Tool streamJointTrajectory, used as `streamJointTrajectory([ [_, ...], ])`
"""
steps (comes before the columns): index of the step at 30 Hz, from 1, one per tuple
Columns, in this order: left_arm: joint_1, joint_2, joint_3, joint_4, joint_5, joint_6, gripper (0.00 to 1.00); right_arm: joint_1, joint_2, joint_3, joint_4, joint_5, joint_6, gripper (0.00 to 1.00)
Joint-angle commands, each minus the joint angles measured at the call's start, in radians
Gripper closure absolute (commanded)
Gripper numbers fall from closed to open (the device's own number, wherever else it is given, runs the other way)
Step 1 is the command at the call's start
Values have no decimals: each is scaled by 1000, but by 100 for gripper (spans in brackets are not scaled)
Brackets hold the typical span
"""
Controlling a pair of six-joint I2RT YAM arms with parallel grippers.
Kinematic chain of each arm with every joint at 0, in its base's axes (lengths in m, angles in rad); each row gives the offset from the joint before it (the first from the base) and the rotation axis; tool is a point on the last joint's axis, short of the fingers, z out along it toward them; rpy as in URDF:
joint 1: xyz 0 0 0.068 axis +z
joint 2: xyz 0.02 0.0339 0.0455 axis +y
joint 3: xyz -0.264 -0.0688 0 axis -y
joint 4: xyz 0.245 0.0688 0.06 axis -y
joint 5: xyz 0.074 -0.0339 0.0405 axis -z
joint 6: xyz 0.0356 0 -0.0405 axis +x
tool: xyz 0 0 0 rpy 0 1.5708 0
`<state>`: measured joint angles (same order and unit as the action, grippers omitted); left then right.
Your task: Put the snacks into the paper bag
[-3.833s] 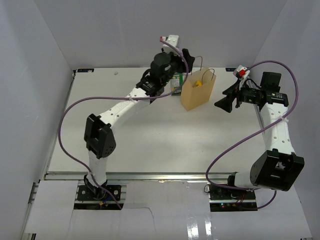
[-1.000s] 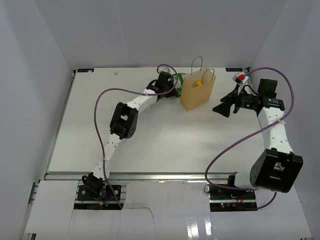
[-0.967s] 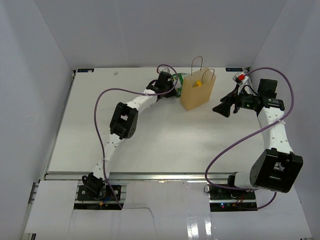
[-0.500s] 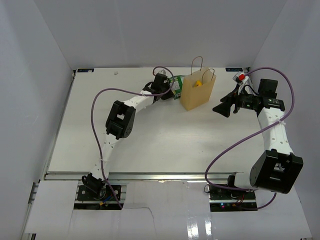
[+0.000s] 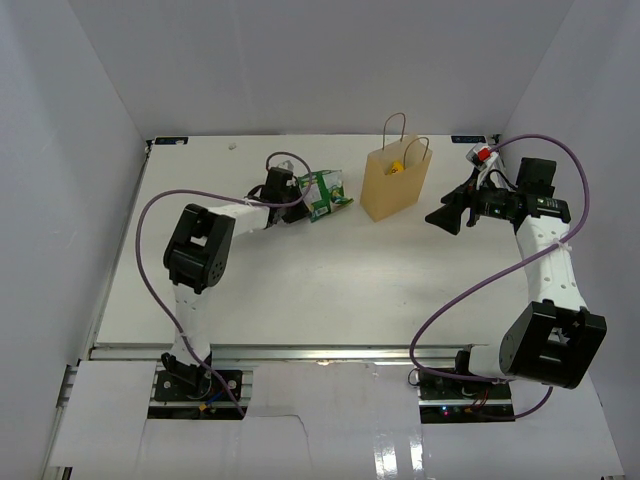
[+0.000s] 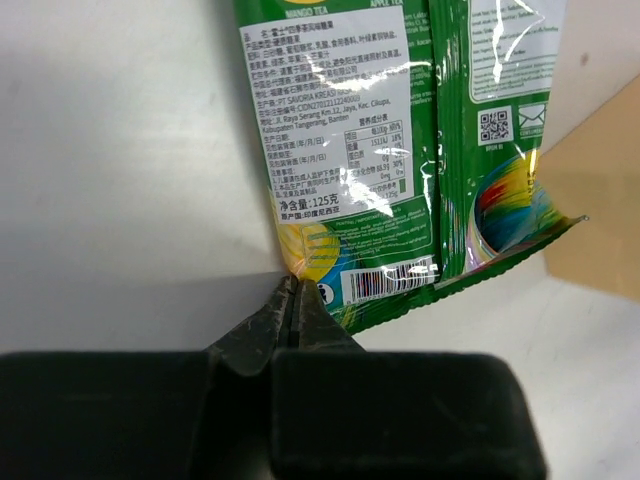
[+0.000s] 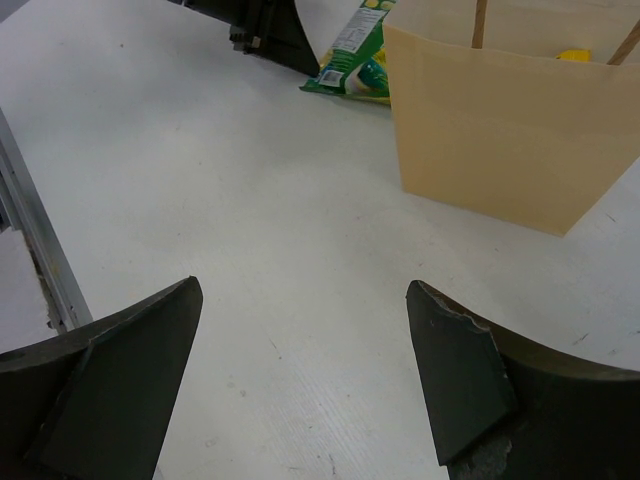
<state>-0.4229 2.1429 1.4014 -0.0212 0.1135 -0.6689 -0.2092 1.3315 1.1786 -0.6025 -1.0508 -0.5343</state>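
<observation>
A green rectangular pouch lies on the white table left of the upright tan paper bag. My left gripper is shut on the pouch's near corner; in the left wrist view the jaws pinch the edge of the pouch. A yellow packet shows inside the bag's open top. My right gripper hovers just right of the bag, open and empty. In the right wrist view it faces the bag, with the pouch beyond.
White walls close in the table on the left, back and right. The left arm lies stretched low across the table's left half, its purple cable looping above. The bag's two thin handles stand up.
My left gripper closed on the pouch and drew back to the left, pulling the pouch away from the bag's side. The right arm has stayed still.
</observation>
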Motion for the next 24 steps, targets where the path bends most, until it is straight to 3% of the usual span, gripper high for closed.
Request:
streamJointTrajectory([
  [1, 3, -104, -137, -4, 34, 87, 100, -7, -26, 15, 15, -26, 3, 11],
  [4, 3, -172, -203, 10, 61, 103, 100, -6, -26, 13, 17, -32, 11, 11],
  [7, 7, -227, -217, -5, 54, 83, 89, -4, -23, 13, 23, -37, 19, 11],
  [11, 32, -278, -217, -39, 35, 2, 53, -2, -20, 19, 27, -38, 23, 10],
  [12, 36, -288, -223, -37, 35, -17, 35, -2, -20, 19, 26, -40, 25, 9],
  [14, 52, -308, -229, -29, 44, -61, 25, -1, -20, 18, 26, -38, 25, 9],
  [16, 61, -298, -219, -19, 78, -86, 19, -1, -20, 16, 27, -37, 26, 9],
  [24, 73, -123, 8, -130, 120, -149, 17, 5, -20, 19, 32, -38, 33, 9],
])
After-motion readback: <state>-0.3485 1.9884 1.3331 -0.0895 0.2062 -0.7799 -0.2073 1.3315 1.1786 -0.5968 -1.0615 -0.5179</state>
